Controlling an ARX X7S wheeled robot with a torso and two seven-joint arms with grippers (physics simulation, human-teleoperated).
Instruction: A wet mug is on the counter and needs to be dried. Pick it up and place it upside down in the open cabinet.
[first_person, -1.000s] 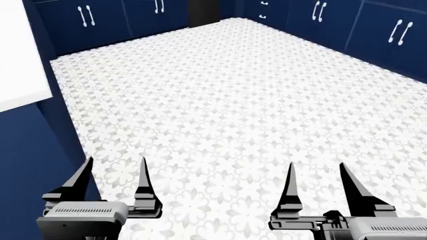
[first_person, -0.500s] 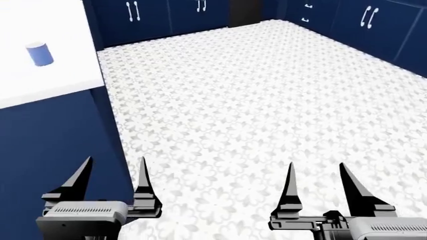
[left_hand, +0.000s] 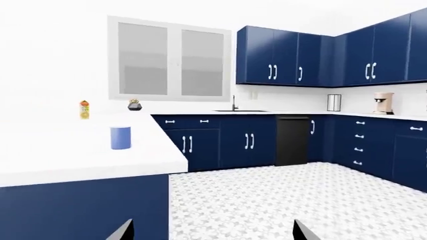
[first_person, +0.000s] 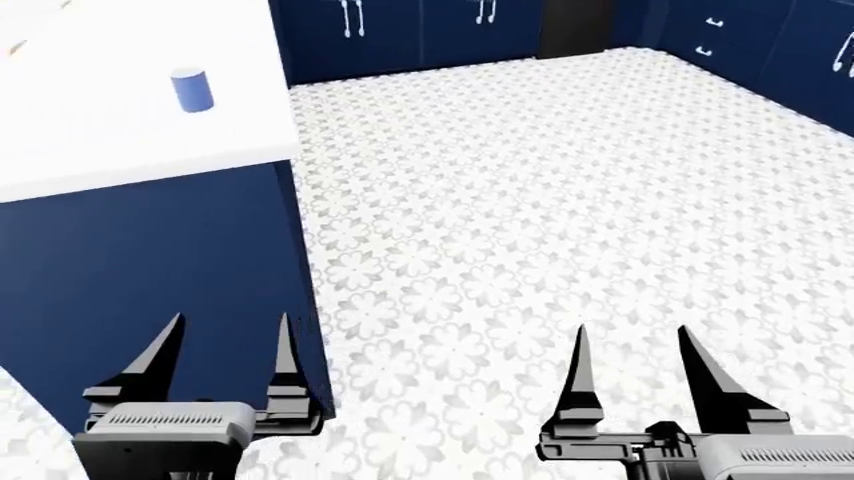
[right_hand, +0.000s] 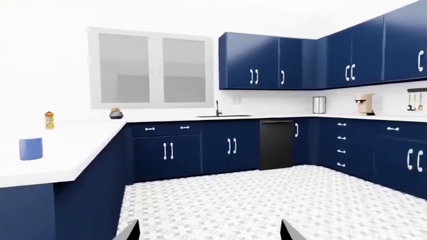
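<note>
1. The mug (first_person: 192, 90) stands upright on the white desk (first_person: 120, 150), well back from the desk's near edge and well apart from both of our arms.
2. Our left pincer (first_person: 224, 350) hangs low in front of the desk's navy base, fingers spread and empty. Our right pincer (first_person: 638, 360) hangs over the patterned floor (first_person: 561, 200), likewise spread and empty.
3. We judge the step in hand to be the approach: we are not yet within reach of the mug, so the base has to bring us closer before either arm lifts.
4. To do it well, we should square up to the desk with the mug ahead of the left arm, which is the nearer one, then raise that pincer above the slab before reaching in.
5. The desk's corner (first_person: 291, 152) lies between the left pincer and the mug; coming up too close under the overhang risks a knock.
6. The floor to our right is wide and bare, giving room to turn.
7. An orange carton (left_hand: 84, 109) and a small plant pot (left_hand: 134, 104) sit far behind the mug, out of the way.
8. No open cabinet shows in these views.
</note>
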